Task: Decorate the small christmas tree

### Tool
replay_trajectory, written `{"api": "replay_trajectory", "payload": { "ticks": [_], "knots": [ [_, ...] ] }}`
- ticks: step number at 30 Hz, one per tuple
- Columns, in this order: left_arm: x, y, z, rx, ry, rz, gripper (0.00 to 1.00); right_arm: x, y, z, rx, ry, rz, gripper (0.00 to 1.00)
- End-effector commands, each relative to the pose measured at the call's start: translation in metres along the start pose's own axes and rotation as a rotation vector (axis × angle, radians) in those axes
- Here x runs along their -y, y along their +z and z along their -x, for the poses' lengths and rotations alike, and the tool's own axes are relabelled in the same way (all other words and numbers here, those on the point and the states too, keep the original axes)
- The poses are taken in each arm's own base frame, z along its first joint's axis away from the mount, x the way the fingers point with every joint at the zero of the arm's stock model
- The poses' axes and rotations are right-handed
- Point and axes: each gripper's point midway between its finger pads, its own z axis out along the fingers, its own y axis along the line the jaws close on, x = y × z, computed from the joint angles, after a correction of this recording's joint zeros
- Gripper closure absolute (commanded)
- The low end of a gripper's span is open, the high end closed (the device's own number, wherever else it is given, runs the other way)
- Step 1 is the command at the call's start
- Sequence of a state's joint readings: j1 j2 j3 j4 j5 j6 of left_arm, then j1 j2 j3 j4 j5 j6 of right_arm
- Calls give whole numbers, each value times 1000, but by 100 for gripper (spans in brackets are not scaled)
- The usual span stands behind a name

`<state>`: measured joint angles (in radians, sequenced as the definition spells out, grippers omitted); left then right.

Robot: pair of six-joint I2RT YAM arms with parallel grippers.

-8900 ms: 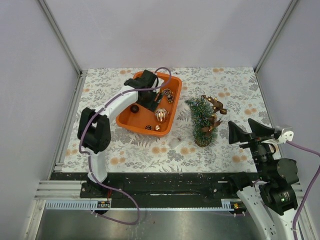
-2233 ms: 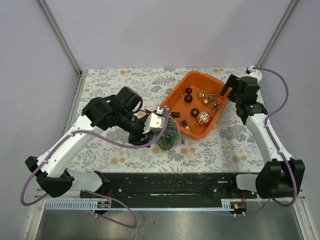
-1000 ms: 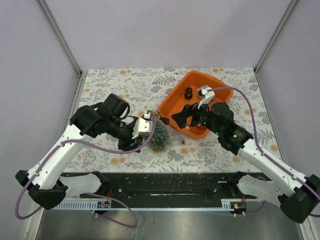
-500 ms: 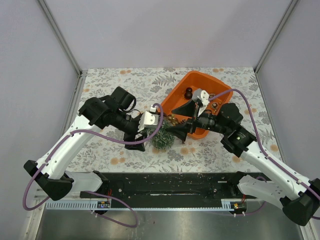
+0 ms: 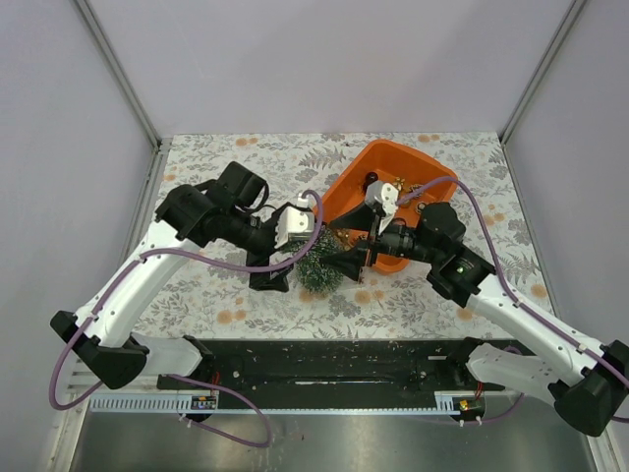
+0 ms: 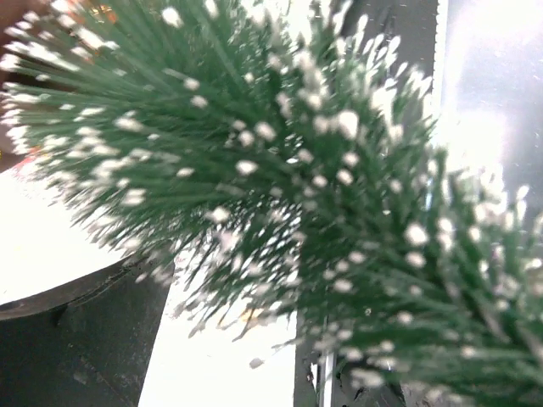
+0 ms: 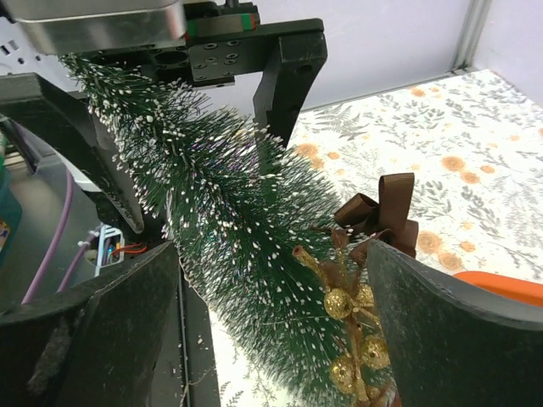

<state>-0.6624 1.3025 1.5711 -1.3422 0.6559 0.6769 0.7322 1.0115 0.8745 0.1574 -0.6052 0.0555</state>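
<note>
The small christmas tree [image 5: 320, 269] is dark green and frosted, and is tilted above the table beside the orange tub [image 5: 395, 147]. My left gripper [image 5: 298, 258] is open around it. Its needles fill the left wrist view [image 6: 280, 170]. In the right wrist view the tree [image 7: 229, 220] runs from the left gripper [image 7: 195, 127] down between my own fingers. A brown bow [image 7: 382, 208] and a gold berry sprig [image 7: 344, 305] sit against its tip. My right gripper [image 5: 347, 264] is open, with its jaws on either side of the tree's tip [image 7: 271, 339].
The orange tub holds small baubles, among them a dark one [image 5: 371, 179], mostly hidden by my right arm. The floral tablecloth [image 5: 226, 167] covers the table. Grey walls stand on three sides and a black rail [image 5: 324, 359] runs along the near edge.
My right gripper has moved left from the right side of the table to the tree's tip. My left gripper has opened wider, risen and turned.
</note>
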Motion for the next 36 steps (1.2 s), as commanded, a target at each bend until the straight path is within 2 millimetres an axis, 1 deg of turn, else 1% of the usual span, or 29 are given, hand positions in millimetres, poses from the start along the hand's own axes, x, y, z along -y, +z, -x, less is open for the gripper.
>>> {"api": "replay_trajectory", "payload": {
  "ticks": [1,4,6,9,13,16,19,22,25,29,33,36],
  "knots": [
    [-16,-21,15,71,28,165,1,1,-10,35,79,-95,-63,1],
    [-21,-27,15,110,19,254,1,5,-12,35,79,-92,-88,1],
    [-21,-30,14,134,19,288,1,8,-11,34,75,-88,-104,1],
    [-22,-28,7,152,-40,319,1,13,-10,35,72,-76,-125,1],
    [-23,-27,4,171,-60,346,1,17,-8,37,73,-63,-143,1],
    [-24,-32,5,179,-61,374,1,16,-6,37,77,-46,-138,1],
    [-32,-41,8,192,-74,437,1,19,-8,39,78,-41,-161,1],
    [-36,-48,5,203,-88,487,1,21,-10,41,72,-44,-177,1],
    [-36,-50,-2,197,-91,513,1,23,-11,43,69,-45,-191,1],
    [-34,-60,-9,201,-88,566,1,26,-12,44,63,-47,-215,1],
    [-30,-73,-9,228,-97,617,1,30,-15,46,59,-58,-244,1],
    [-23,-80,-4,266,-106,624,1,33,-16,46,61,-57,-261,1]
  ]
}}
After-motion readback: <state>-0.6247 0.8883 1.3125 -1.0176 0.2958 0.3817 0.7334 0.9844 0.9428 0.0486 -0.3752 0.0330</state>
